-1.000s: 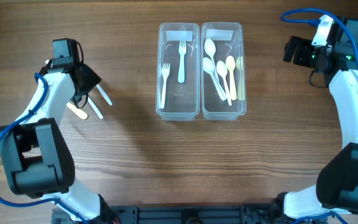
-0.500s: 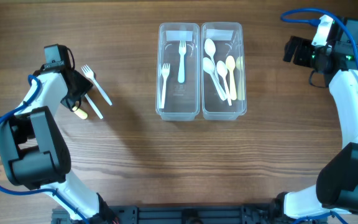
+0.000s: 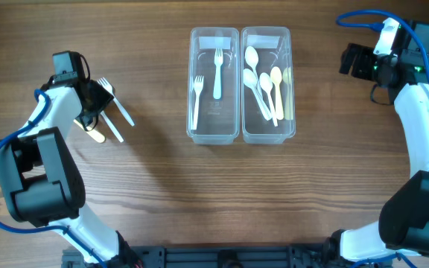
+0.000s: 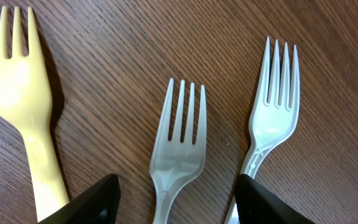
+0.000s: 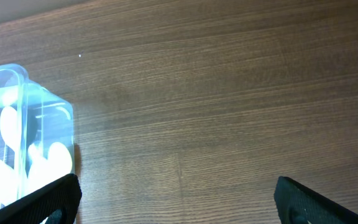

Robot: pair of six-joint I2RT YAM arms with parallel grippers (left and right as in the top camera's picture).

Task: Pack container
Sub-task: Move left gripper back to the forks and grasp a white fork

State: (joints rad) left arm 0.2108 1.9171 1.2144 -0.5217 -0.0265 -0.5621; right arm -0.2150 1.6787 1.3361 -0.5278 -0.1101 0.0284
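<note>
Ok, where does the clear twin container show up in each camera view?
Overhead: the container sits at upper centre of the picture.
Left wrist: not in it; only three forks.
Right wrist: one corner of it at the left edge.
Shared landmark: the pale spoons in its right trough, seen again in the right wrist view.

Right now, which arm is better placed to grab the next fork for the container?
Left. The left gripper hangs open, straddling the middle white fork of three lying loose. The right gripper sits beyond the container, away from them.
</note>
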